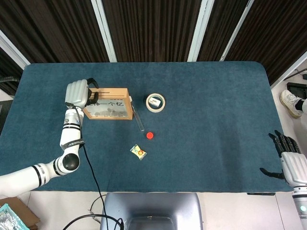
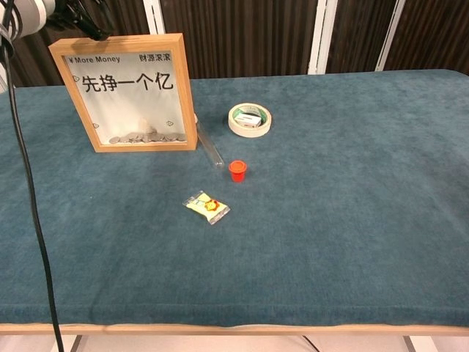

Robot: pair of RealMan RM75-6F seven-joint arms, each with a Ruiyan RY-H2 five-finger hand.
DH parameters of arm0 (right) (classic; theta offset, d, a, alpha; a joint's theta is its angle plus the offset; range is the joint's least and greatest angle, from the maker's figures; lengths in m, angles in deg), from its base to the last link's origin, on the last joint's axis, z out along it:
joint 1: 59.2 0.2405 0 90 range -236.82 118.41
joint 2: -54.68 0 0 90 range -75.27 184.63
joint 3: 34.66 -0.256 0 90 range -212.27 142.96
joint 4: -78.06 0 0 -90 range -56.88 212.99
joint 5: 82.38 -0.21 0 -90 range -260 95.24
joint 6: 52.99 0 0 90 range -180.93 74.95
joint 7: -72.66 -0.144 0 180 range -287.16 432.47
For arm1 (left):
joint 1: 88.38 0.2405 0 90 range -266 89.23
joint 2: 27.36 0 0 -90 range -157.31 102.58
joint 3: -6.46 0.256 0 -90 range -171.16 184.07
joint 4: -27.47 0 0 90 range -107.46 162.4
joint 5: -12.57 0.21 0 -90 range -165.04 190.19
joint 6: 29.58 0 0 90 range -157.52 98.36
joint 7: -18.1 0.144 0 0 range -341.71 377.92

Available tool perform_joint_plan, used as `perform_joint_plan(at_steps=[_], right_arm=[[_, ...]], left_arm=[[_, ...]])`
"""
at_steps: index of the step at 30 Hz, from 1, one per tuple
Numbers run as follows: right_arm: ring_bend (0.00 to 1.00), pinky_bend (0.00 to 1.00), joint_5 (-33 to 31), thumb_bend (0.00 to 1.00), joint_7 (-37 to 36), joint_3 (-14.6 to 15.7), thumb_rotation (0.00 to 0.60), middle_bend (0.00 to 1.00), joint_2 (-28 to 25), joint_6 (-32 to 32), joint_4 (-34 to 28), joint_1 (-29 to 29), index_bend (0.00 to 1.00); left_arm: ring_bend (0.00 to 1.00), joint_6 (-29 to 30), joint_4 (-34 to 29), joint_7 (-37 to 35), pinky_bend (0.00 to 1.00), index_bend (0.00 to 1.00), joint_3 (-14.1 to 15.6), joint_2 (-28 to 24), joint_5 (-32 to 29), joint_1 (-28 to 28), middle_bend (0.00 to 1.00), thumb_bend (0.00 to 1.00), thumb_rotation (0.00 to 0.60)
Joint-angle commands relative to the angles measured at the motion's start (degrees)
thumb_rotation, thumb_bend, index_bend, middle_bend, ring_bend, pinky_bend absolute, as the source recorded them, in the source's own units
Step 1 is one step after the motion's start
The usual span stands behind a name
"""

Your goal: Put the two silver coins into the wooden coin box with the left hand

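The wooden coin box (image 1: 108, 109) (image 2: 124, 92) stands upright at the left of the blue table, its glass front printed with black characters. Silver coins (image 2: 143, 137) lie in a pile along its bottom, and a small pale blur (image 2: 144, 125) shows just above the pile. My left hand (image 1: 77, 93) hangs over the left end of the box's top edge, back upward with its dark fingers pointing down at the top. The chest view catches only part of the left hand (image 2: 37, 10) at the upper left corner. The only loose coin visible is the pale blur, falling inside the box. My right hand (image 1: 290, 160) rests off the table's right front corner with fingers spread.
A tape roll (image 1: 155, 102) (image 2: 249, 119) lies right of the box. A clear tube (image 1: 138, 117) (image 2: 210, 147), a red cap (image 1: 150, 135) (image 2: 237, 170) and a yellow candy packet (image 1: 138, 152) (image 2: 207, 207) lie in front. A black cable (image 2: 29, 220) trails from my left arm.
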Motion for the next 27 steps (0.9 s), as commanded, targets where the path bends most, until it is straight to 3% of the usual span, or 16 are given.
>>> perform_joint_plan(at_steps=[1, 5, 7, 9, 10, 11, 12, 14, 17, 20, 23, 27], right_arm=[[0.00, 0.00, 0.1, 0.15, 0.1, 0.0, 0.600, 0.00, 0.1, 0.1, 0.0, 0.1, 0.00], [0.00, 0.00, 0.5, 0.15, 0.7, 0.3, 0.600, 0.00, 0.3, 0.4, -0.1, 0.3, 0.00], [0.00, 0.00, 1.0, 0.15, 1.0, 0.6, 0.600, 0.00, 0.3, 0.5, -0.3, 0.3, 0.00], [0.00, 0.00, 1.4, 0.15, 1.3, 0.8, 0.600, 0.00, 0.4, 0.4, -0.5, 0.3, 0.00], [0.00, 0.00, 1.7, 0.15, 1.5, 0.9, 0.600, 0.00, 0.4, 0.3, -0.7, 0.3, 0.00], [0.00, 0.00, 1.9, 0.15, 1.7, 1.0, 0.600, 0.00, 0.4, 0.2, -0.9, 0.3, 0.00], [0.00, 0.00, 2.2, 0.15, 2.0, 1.2, 0.600, 0.00, 0.5, 0.0, -1.1, 0.2, 0.00], [0.00, 0.00, 2.8, 0.15, 2.6, 1.4, 0.600, 0.00, 0.7, -0.3, -1.4, 0.1, 0.00], [0.00, 0.00, 3.6, 0.15, 4.5, 1.9, 0.600, 0.00, 1.3, -0.4, -1.8, 0.2, 0.00], [0.00, 0.00, 3.9, 0.15, 6.9, 2.3, 0.600, 0.00, 2.3, 0.1, -2.1, 0.4, 0.00], [0.00, 0.00, 4.0, 0.15, 9.3, 2.6, 0.600, 0.00, 3.3, 0.3, -2.2, 0.6, 0.00], [0.00, 0.00, 4.6, 0.15, 11.2, 2.7, 0.600, 0.00, 4.0, -0.8, -2.7, 0.3, 0.00]], left_arm=[[1.00, 2.2, -3.4, -1.5, 1.00, 0.44, 0.1, -1.4, 3.4, 1.3, 1.00, 0.43, 0.600], [1.00, 7.0, -14.2, -4.8, 1.00, 0.36, 2.4, -6.7, 13.1, 6.3, 0.97, 0.42, 0.600], [0.96, 9.2, -21.3, -7.1, 1.00, 0.32, 5.6, -11.2, 19.9, 10.9, 0.80, 0.42, 0.600], [0.76, 11.4, -26.0, -9.6, 0.95, 0.27, 9.2, -14.9, 26.4, 15.4, 0.52, 0.41, 0.600], [0.66, 12.8, -28.3, -11.7, 0.89, 0.25, 11.9, -17.2, 30.9, 18.5, 0.45, 0.41, 0.600], [0.47, 14.0, -29.5, -13.8, 0.71, 0.22, 14.2, -18.8, 34.6, 21.1, 0.35, 0.41, 0.600], [0.35, 16.2, -30.1, -16.6, 0.56, 0.21, 17.2, -20.5, 39.6, 24.5, 0.31, 0.41, 0.600], [0.17, 20.1, -28.8, -20.5, 0.30, 0.18, 21.8, -21.9, 47.1, 29.5, 0.23, 0.41, 0.600], [0.04, 27.4, -22.7, -25.0, 0.12, 0.14, 28.4, -21.4, 55.8, 37.4, 0.14, 0.41, 0.600], [0.00, 32.4, -15.5, -25.4, 0.02, 0.09, 32.4, -18.5, 57.8, 44.2, 0.06, 0.41, 0.600], [0.00, 35.4, -8.6, -28.4, 0.00, 0.07, 33.2, -14.1, 57.5, 48.7, 0.03, 0.41, 0.600], [0.00, 31.2, -5.8, -28.4, 0.00, 0.06, 33.4, -13.7, 56.4, 49.0, 0.02, 0.40, 0.600]])
